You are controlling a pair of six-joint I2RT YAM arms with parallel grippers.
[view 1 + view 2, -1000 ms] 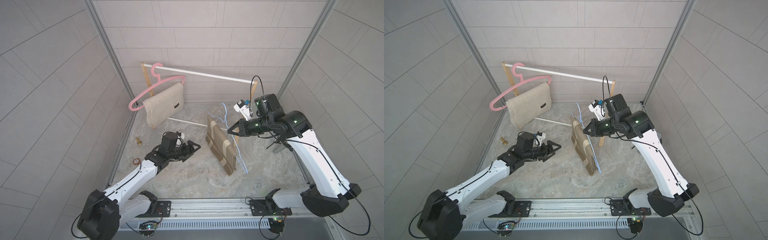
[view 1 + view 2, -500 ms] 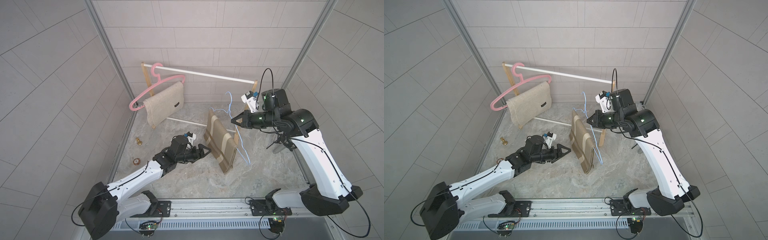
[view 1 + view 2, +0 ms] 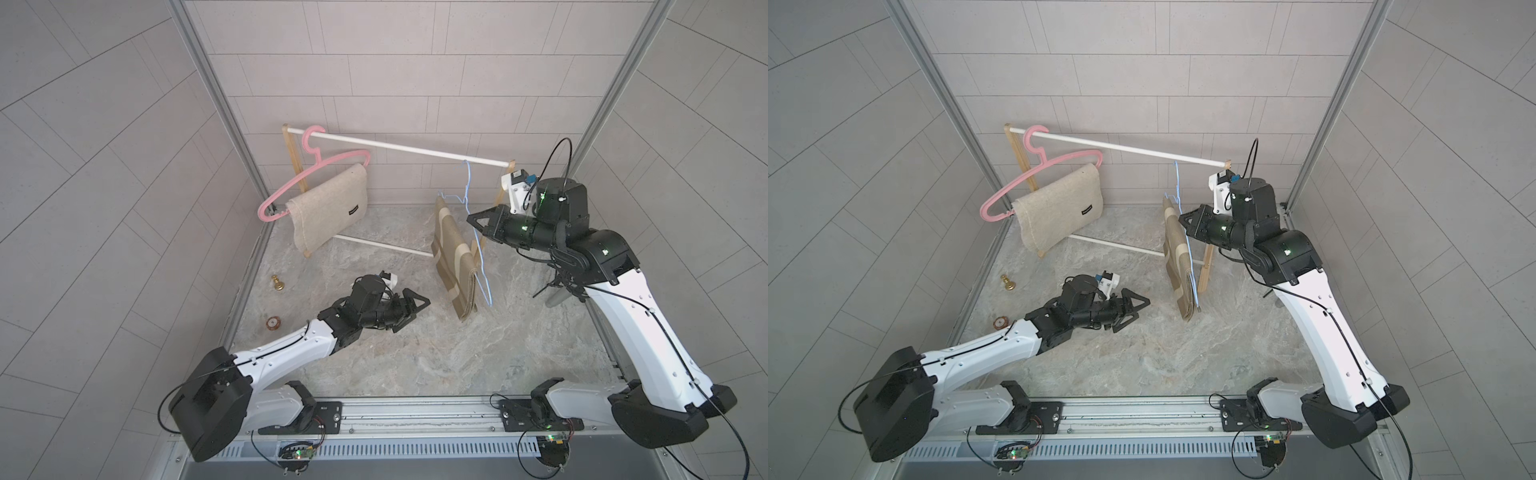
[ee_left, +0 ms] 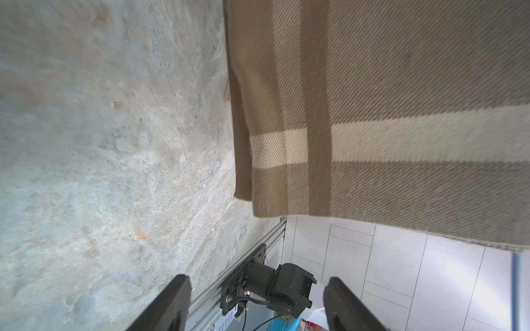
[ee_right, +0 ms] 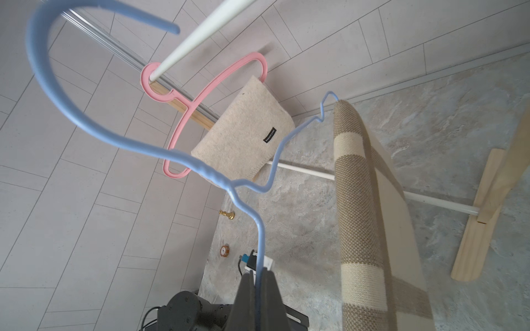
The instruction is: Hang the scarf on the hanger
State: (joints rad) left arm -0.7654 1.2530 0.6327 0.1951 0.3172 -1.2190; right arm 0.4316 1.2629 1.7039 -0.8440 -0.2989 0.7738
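A brown scarf with cream stripes (image 3: 453, 257) (image 3: 1177, 266) (image 5: 358, 200) is draped over the bar of a thin blue wire hanger (image 3: 467, 183) (image 3: 1177, 183) (image 5: 200, 169) and hangs down above the floor. My right gripper (image 3: 473, 218) (image 3: 1183, 220) (image 5: 259, 275) is shut on the hanger's shoulder wire. The hook is up at the rack's white top rod (image 3: 415, 148) (image 5: 206, 25); I cannot tell if it rests on it. My left gripper (image 3: 419, 305) (image 3: 1140, 305) (image 4: 258, 303) is open and empty, low, just left of the scarf's (image 4: 401, 86) lower edge.
A pink hanger (image 3: 316, 166) (image 3: 1038, 170) with a cream cloth (image 3: 328, 208) hangs at the rod's left end. The rack has wooden end posts and a low white rod (image 3: 382, 246). A small gold piece (image 3: 277, 283) and a round brown item (image 3: 273, 323) lie by the left wall.
The right gripper has lifted the blue hanger and scarf up and back toward the top rod. The left gripper has moved right, closer to the scarf, staying open.
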